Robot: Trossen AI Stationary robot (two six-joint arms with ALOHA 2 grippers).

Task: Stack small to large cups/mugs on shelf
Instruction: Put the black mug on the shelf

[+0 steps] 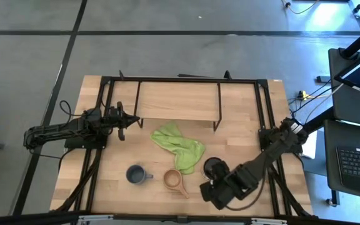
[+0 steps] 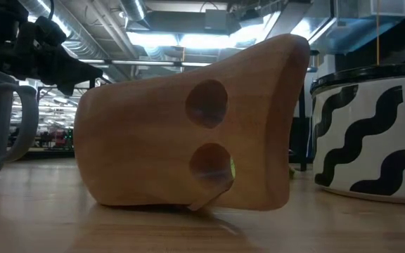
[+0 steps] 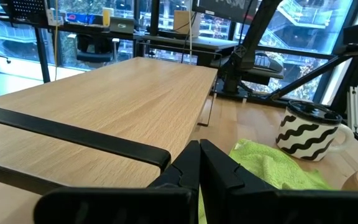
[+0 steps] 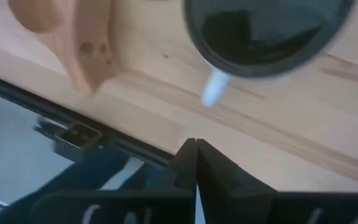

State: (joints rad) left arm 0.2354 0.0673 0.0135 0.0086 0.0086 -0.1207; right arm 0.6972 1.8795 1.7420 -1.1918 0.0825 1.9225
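Three cups stand in a row near the table's front edge: a grey-blue mug, a small tan wooden cup with a two-holed handle, and a large white mug with black wavy stripes and a dark inside. The shelf is a light board on black legs at the back. My right gripper is shut and empty above the front edge, just near of the large mug. My left gripper is shut and empty by the shelf's left end.
A crumpled green cloth lies mid-table between the shelf and the cups; it also shows in the left wrist view. A black metal frame runs around the tabletop. Bare wood lies left of the grey-blue mug.
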